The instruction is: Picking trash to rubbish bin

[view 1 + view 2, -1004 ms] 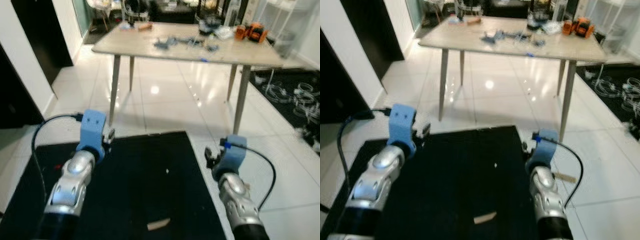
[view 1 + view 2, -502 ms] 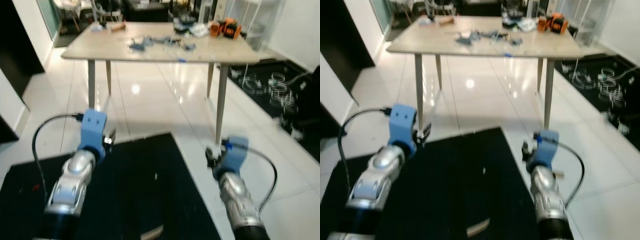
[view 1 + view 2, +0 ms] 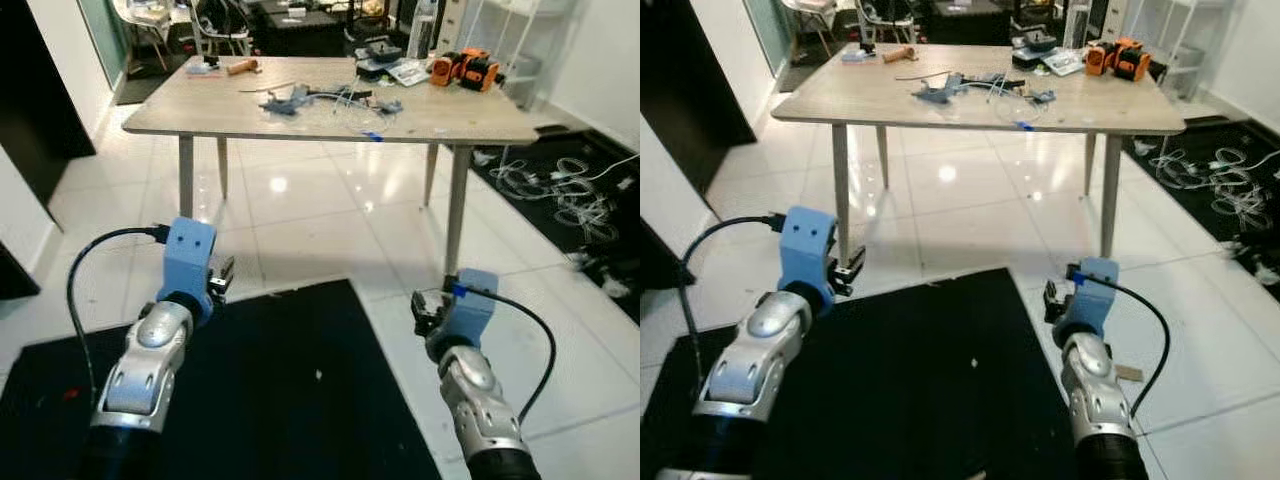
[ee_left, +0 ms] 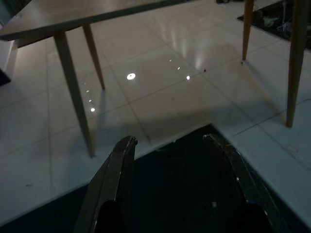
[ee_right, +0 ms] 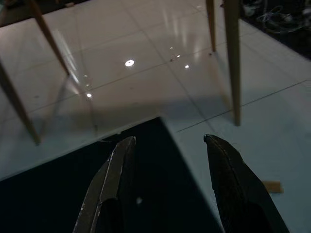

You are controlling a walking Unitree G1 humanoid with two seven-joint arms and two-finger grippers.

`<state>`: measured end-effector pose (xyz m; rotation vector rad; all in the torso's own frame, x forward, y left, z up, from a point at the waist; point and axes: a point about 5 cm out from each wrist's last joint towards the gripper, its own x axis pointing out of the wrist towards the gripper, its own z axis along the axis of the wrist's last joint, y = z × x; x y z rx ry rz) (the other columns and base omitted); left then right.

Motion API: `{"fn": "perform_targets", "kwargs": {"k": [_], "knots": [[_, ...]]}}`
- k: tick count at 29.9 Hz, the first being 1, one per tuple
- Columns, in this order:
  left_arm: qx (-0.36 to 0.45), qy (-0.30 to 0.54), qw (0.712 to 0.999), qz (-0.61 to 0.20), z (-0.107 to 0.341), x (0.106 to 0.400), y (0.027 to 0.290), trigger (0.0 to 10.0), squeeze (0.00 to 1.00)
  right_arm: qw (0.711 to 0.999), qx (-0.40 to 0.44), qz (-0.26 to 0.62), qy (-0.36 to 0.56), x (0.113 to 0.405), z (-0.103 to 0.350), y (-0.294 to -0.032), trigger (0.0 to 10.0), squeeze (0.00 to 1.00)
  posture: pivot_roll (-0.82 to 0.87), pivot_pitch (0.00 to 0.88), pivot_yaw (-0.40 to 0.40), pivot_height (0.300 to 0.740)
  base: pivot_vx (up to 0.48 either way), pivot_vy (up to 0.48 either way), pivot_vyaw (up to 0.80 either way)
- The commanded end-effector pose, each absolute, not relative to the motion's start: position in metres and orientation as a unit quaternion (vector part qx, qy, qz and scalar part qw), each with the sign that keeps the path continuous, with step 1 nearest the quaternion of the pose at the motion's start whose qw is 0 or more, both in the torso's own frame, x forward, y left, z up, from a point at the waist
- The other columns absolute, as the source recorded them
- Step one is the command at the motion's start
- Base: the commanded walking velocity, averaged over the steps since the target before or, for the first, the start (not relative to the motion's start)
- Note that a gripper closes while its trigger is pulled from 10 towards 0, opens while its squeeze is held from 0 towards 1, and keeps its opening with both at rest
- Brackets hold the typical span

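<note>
Above the black floor mat [image 3: 920,380], left gripper [image 4: 172,145] and right gripper [image 5: 170,145] are held with fingers spread, empty. Small tan scrap of trash [image 5: 272,186] lies on white tile beside the mat. Beyond: wooden table [image 3: 330,105], cluttered, items indistinct. Since earlier frames, the tan strip on the mat is cut from view.

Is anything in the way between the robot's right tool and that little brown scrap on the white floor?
Nothing visible is. The right tool hangs open above the edge of the black mat, and the brown scrap lies on bare white tile beside it. The table leg stands farther off.
</note>
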<state>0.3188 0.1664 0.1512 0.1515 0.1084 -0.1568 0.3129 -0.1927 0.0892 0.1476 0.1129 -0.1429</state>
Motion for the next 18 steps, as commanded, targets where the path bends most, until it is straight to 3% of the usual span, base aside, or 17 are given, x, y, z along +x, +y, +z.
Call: {"fn": "perform_targets", "kwargs": {"k": [1,18], "knots": [[0.071,0.06,0.993,-0.075,0.1491,0.3167,0.17,10.0,0.0,0.992,0.079,-0.07,0.067,0.3117,0.0855,-0.1895,10.0,0.0,0.06,0.073,0.034,0.74,0.428,0.0,0.0],[0.068,0.06,0.993,-0.076,0.1492,0.3159,0.1694,10.0,0.0,0.992,0.077,-0.07,0.066,0.312,0.0862,-0.1903,10.0,0.0,0.05,0.074,0.033,0.74,0.439,0.0,0.0]]}}
